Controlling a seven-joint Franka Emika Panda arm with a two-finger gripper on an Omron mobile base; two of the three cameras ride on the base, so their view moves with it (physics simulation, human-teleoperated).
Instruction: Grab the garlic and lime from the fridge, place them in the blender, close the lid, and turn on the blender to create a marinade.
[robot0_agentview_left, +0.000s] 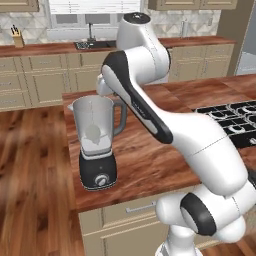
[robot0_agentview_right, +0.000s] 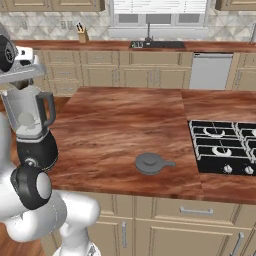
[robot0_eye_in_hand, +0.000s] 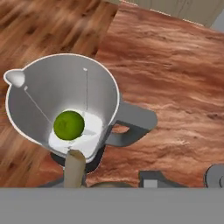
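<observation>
Down inside the blender (robot0_eye_in_hand: 65, 109) you can see the lime (robot0_eye_in_hand: 68, 125) already resting on the pale floor of the clear jug, so that part of your job looks done. The blender stands near the front left corner of the worktop (robot0_agentview_right: 125, 125), its black base and silver dial facing you. Just above the jug's open mouth hangs the claw (robot0_eye_in_hand: 87, 177), and between its tips there is a tan, papery stalk (robot0_eye_in_hand: 74, 168) that may well be the garlic; the view cuts off most of it, so I cannot be sure, nor can you tell from here whether the claw is clamped on it or merely beside it.

Judging by that, you are at the drop of the second ingredient. Left for you: let the garlic fall in, then fetch the lid (robot0_agentview_right: 151, 163), which lies flat on the worktop well apart from the blender, toward the hob (robot0_agentview_right: 225, 145). Seat it on the jug, then turn the dial.
</observation>
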